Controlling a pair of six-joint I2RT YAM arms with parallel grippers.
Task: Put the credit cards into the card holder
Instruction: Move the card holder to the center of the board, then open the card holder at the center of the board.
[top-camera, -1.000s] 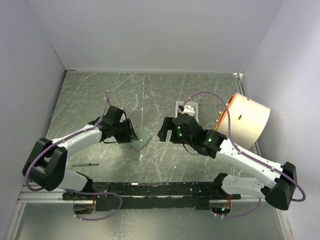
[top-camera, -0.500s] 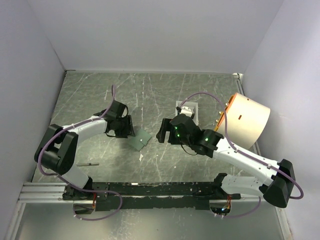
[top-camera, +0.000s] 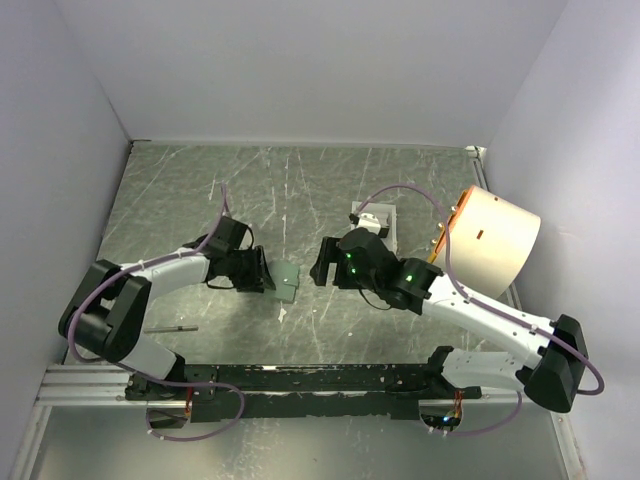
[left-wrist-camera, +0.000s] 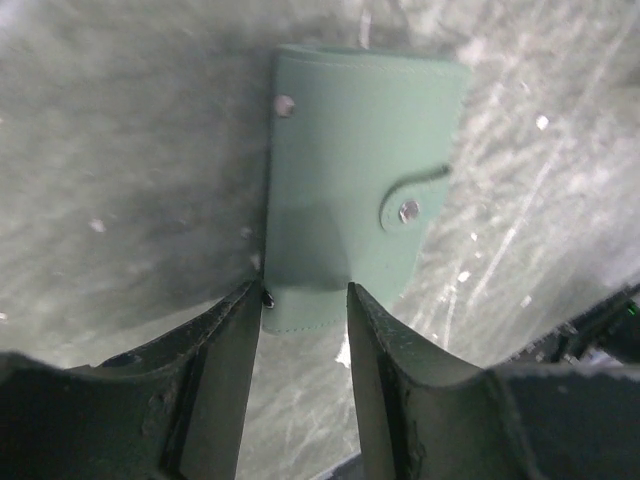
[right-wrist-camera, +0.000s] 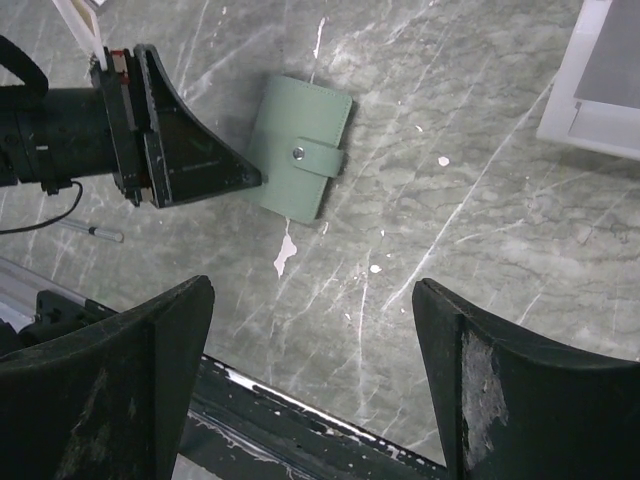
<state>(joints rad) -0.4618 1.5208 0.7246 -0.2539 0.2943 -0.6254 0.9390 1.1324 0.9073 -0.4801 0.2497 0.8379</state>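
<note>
**Hovering at the edge of the card holder (left-wrist-camera: 365, 170)**

The left gripper (left-wrist-camera: 303, 296) has its jaws partly spread. The card holder's near short edge lies right at its tips and reaches into the gap. That edge is wider than the gap, so nothing is pinched; whether the tips touch it cannot be told. The card holder lies flat and shut on the marbled grey table (right-wrist-camera: 480, 230). It is sage green, with a rounded tab fastened by a small metal snap and tiny studs along one long side. The right gripper (right-wrist-camera: 312, 288) hangs with jaws spread wide and empty. The card holder is to its left, well apart, and a white tray (right-wrist-camera: 600, 90) sits ahead to its right.
</note>
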